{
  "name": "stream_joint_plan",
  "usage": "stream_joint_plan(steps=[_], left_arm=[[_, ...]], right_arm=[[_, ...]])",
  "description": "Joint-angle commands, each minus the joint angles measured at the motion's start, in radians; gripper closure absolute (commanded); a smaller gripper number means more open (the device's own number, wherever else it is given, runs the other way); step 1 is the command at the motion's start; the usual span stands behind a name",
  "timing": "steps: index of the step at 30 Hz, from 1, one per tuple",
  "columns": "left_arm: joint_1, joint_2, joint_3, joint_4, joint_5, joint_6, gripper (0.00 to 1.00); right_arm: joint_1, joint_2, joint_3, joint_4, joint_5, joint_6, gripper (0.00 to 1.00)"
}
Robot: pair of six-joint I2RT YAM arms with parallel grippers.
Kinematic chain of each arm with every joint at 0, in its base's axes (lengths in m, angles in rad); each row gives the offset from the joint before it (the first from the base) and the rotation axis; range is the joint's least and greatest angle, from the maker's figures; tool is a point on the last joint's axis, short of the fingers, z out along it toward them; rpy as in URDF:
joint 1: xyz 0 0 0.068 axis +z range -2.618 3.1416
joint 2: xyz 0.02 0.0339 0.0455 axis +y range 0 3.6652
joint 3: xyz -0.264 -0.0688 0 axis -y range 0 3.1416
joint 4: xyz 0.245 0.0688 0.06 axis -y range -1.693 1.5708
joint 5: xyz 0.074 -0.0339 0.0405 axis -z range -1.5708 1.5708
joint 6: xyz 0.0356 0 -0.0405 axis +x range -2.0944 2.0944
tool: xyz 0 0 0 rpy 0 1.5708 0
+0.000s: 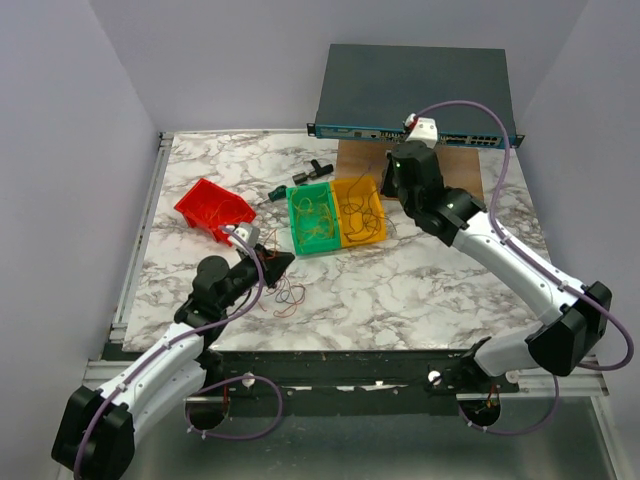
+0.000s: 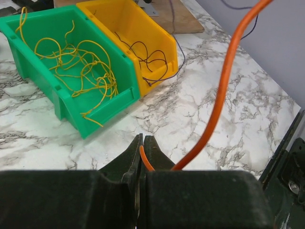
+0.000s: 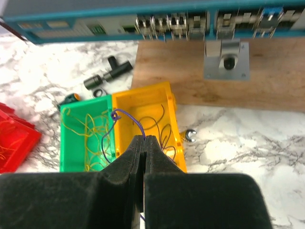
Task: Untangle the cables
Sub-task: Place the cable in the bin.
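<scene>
Illumination is bright, diffuse and even across all views; shadows beside the green bin are faint and soft; the black fingers nearest each wrist lens are dark and out of focus.

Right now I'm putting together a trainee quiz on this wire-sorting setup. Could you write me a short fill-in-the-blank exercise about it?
1. The green bin holds only ___ wires.
2. The left gripper has its jaws shut on an ___ wire.
3. The right gripper, jaws shut, pinches a ___ wire by the yellow bin.
Missing words: yellow, orange, purple.
</scene>
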Motion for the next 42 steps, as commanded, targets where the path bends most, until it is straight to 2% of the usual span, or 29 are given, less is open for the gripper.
stream_joint_plan(steps=[1,5,13,21,27,34,42], left_arm=[[-0.012,0.004,0.014,0.016,0.032,0.017,1.00],[-0.020,0.010,0.018,0.013,0.031,0.021,1.00],[-0.041,0.011,0.031,-0.013,0.003,0.042,1.00],[-0.050,0.007,0.030,-0.020,-0.018,0.053,1.00],[-0.058,0.042,0.048,-0.027,-0.016,0.061,1.00],[-0.069,0.042,0.048,-0.029,-0.026,0.067,1.00],[-0.075,0.044,0.050,-0.032,-0.030,0.072,1.00]], right_arm=[[0.000,0.031,-0.054,0.017,-0.048,0.044,0.99],[0.000,0.091,-0.022,0.057,-0.057,0.035,0.99],[-0.004,0.275,0.124,0.111,0.019,-0.051,0.99],[-0.004,0.357,0.018,0.164,0.061,-0.073,0.99],[-0.005,0.420,-0.073,0.233,0.164,-0.094,0.99],[-0.006,0.558,-0.021,0.289,0.117,-0.092,0.99],[-0.059,0.716,0.086,0.250,0.061,-0.009,0.99]])
